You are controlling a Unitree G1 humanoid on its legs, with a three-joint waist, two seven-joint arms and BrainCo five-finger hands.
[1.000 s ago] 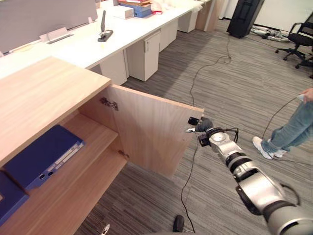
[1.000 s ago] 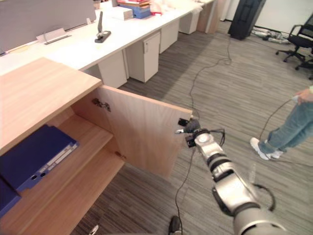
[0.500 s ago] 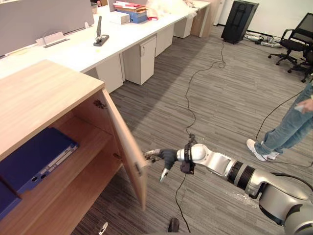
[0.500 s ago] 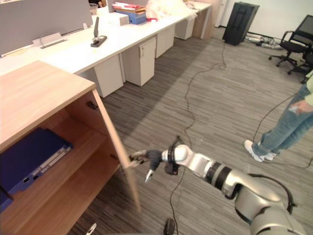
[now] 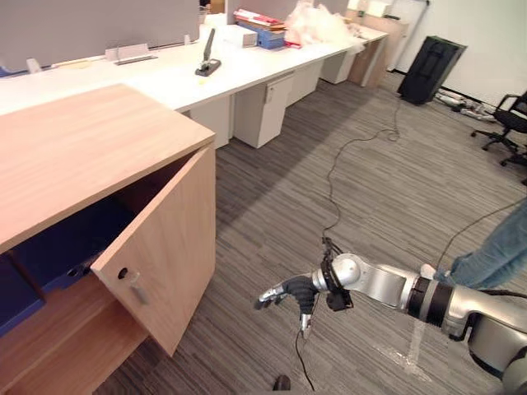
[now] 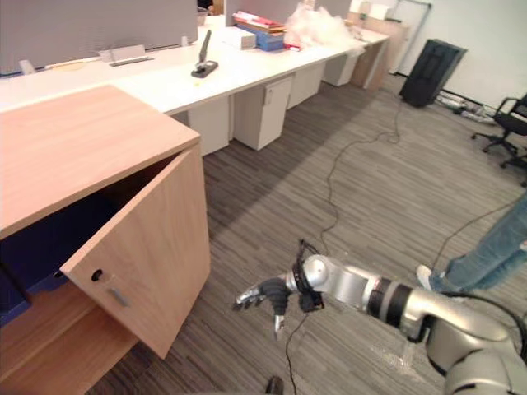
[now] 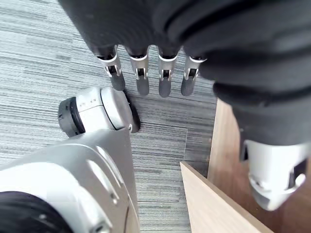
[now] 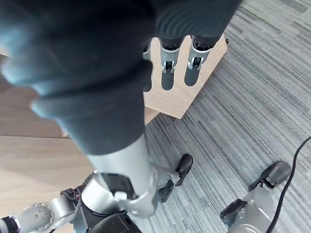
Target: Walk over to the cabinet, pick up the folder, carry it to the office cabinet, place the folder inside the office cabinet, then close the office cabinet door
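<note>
Head stereo looks down — wrist cams v. close; all share cabinet (image 5: 82,156).

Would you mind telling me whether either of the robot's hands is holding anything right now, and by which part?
Nothing is held. The right hand is open, apart from the light wooden cabinet door; the left hand is open too.

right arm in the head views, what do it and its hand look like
The right arm is silver-grey, built of rounded segments with black ring bands and a ball-shaped wrist joint. The right hand has a dark ribbed cover and slim silver fingers with dark tips. The left hand looks the same.
</note>
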